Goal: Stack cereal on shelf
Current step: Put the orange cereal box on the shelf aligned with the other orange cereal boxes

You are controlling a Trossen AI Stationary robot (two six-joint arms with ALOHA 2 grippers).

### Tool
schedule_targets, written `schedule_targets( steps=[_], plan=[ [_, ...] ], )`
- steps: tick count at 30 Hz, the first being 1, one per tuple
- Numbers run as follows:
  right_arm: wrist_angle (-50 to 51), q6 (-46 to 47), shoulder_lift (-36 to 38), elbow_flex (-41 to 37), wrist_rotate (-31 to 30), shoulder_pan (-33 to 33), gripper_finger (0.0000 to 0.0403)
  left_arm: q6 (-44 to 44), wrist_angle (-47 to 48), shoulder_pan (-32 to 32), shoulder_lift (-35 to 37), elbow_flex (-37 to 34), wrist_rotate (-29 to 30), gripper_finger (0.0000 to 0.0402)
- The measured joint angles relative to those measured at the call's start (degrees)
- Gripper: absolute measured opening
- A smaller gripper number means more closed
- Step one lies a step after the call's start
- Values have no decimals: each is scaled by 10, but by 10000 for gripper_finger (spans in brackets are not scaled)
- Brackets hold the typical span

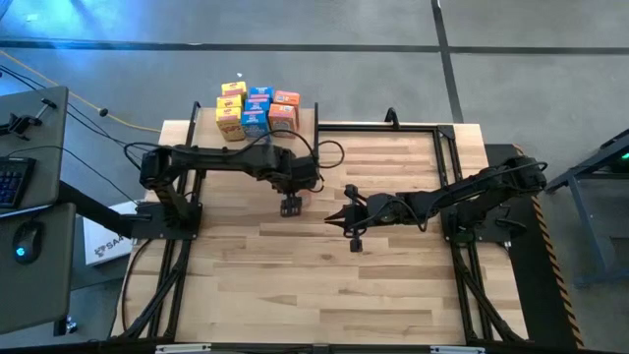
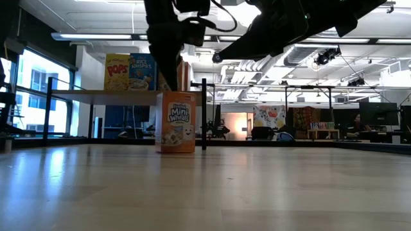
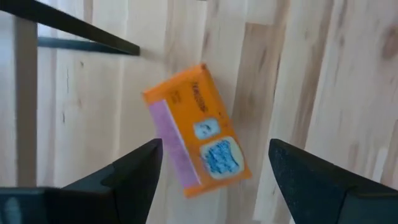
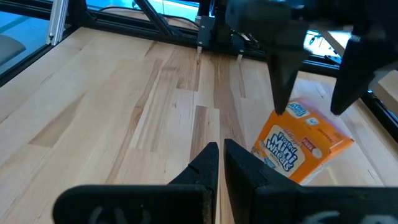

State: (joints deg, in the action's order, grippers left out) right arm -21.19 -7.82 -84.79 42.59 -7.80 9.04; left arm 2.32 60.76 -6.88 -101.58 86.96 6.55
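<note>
Orange cardboard is showing directly beneath the left gripper (image 1: 290, 206): a Mini-Wheats cereal box (image 2: 175, 121) is standing upright on the wooden tabletop (image 1: 324, 285), just in front of the shelf (image 2: 106, 95) and beside one of its black posts (image 2: 203, 114). The left gripper is hanging straight above this box with its two fingers (image 3: 127, 177) spread wide, one to each side of the box top (image 3: 198, 129) and apart from it, so it is gripping nothing. The low view is showing the fingers coming down just above the box's upper edge.

On the shelf, at the far left side of the table, other cereal boxes (image 1: 256, 109) are standing together in a cluster, yellow, blue and orange; a yellow Pops box (image 2: 116, 72) and a blue Rice Krispies box (image 2: 142, 72) are facing the low camera.

The right gripper (image 1: 351, 224) is hovering over the middle of the table, near the orange box but clear of it, with its fingers (image 4: 205, 163) pressed together and holding nothing.
</note>
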Motion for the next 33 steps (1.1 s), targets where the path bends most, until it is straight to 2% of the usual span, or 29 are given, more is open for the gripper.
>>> schedule_targets(
  steps=[14,18,27,33],
  plan=[
    [6,0,0,0,-3,0,13,-66,-51,-30,-13,-43,-2,282],
    [6,0,0,0,-4,0,13,-66,-62,-33,-13,-49,-11,254],
    [6,0,0,0,-5,0,13,-27,-62,-33,-13,-46,-21,159],
    [6,0,0,0,-5,0,13,56,32,-35,-4,33,-31,135]
  ],
)
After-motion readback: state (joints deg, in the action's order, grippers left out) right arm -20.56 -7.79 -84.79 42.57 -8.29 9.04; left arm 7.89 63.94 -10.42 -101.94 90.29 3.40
